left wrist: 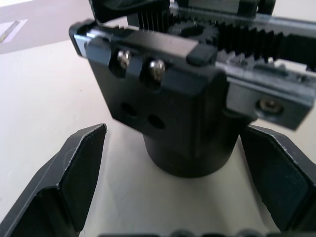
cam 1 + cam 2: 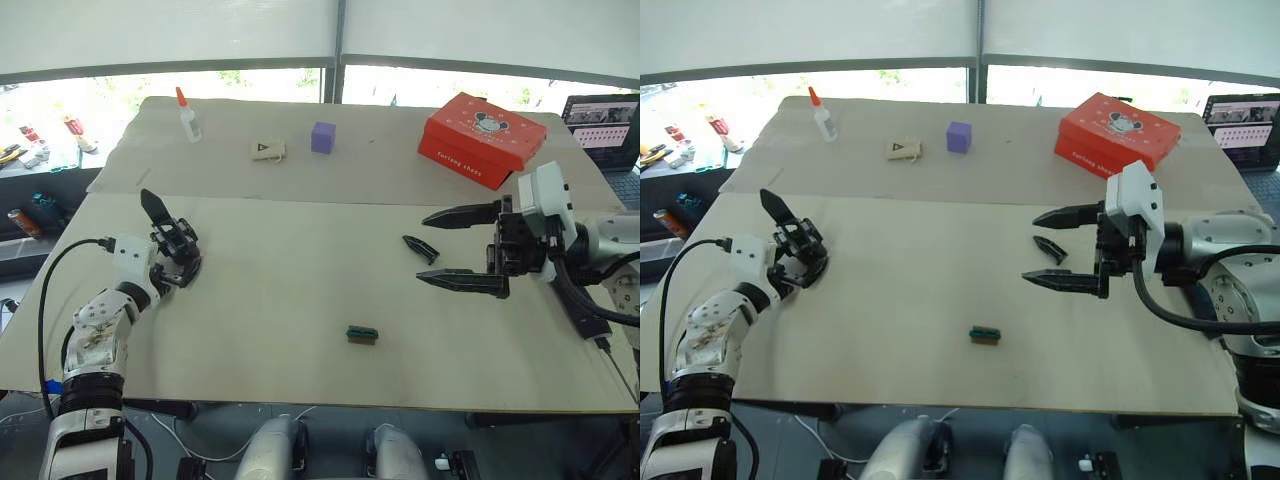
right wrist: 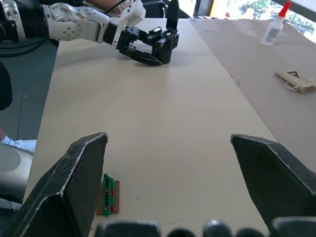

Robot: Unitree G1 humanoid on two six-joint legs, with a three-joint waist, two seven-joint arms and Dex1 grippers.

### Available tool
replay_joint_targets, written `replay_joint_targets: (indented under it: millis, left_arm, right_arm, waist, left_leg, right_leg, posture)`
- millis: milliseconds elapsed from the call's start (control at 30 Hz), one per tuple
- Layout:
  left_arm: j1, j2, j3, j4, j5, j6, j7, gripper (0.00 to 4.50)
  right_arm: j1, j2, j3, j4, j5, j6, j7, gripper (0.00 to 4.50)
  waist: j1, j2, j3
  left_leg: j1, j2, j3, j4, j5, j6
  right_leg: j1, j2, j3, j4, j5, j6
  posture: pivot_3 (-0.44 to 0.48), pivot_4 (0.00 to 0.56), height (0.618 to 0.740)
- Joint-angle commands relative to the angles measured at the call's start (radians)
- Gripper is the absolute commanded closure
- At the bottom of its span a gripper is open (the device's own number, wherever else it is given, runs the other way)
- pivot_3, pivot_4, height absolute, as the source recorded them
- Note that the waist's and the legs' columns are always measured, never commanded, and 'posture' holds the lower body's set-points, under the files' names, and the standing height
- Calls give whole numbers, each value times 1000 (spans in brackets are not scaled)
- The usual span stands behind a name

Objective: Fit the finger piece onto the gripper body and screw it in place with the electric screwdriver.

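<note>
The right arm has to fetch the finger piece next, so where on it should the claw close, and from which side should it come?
The finger piece lies flat on the table, below the open right claw. Probably best to come down from above and close across its thicker middle: the sides are long and narrow, while the pointed tip would likely slip out.
</note>
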Motion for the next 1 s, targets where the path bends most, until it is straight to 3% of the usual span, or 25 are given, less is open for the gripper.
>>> replay_joint_targets:
  millis: [33,333,433,533,600,733,867,1000]
  left_arm:
    - [-33,1,-11,37,11,-44,-18,0]
    - [-66,15,-25,111,16,-86,-77,0]
    - [-67,9,-17,109,0,-103,-107,796]
    - [-54,11,-27,85,5,-107,-134,2167]
    - [-26,13,-26,30,-3,-92,-149,2162]
    - [39,8,-95,-261,-55,20,-232,2162]
    - [-39,-70,-258,-431,-55,116,-290,2162]
    - [-119,-161,-372,-450,-29,151,-316,2162]
  right_arm:
    - [-2,-1,-38,-40,30,9,-14,97]
    - [4,-1,-38,-46,25,6,-21,97]
    - [9,3,-34,-48,20,1,-24,0]
    - [13,5,-32,-49,16,-3,-24,0]
    - [16,2,-30,-47,1,-17,-21,0]
    - [31,1,-46,-43,-15,-37,-27,0]
    - [82,9,-57,-76,-19,-46,-41,0]
    - [126,14,-65,-110,-20,-51,-61,0]
  waist:
    - [0,0,0]
    - [-2,0,0]
    - [-4,0,0]
    - [-5,0,0]
    - [-7,0,0]
    - [-8,-1,0]
    - [14,-1,1]
    - [12,-3,2]
  left_leg:
    - [0,0,0,0,0,0]
    - [0,0,0,1,0,0]
    - [0,0,0,1,0,0]
    - [0,-1,0,1,0,0]
    - [0,-1,0,1,0,0]
    - [-1,-1,0,1,0,0]
    - [-7,-2,-3,6,0,0]
    - [-10,-2,-3,12,0,1]
  right_leg:
    - [0,0,0,0,0,0]
    - [0,0,0,1,0,0]
    - [0,0,0,1,0,0]
    - [0,-1,0,1,0,0]
    - [0,-1,0,1,0,0]
    - [0,-1,0,0,0,1]
    - [-1,-1,-3,0,1,2]
    - [-1,1,-2,1,2,3]
  posture:
    - [0,150,740]
    - [0,150,740]
    - [0,150,740]
    - [0,150,740]
    - [0,150,740]
    - [0,150,740]
    - [0,150,740]
    - [0,150,740]
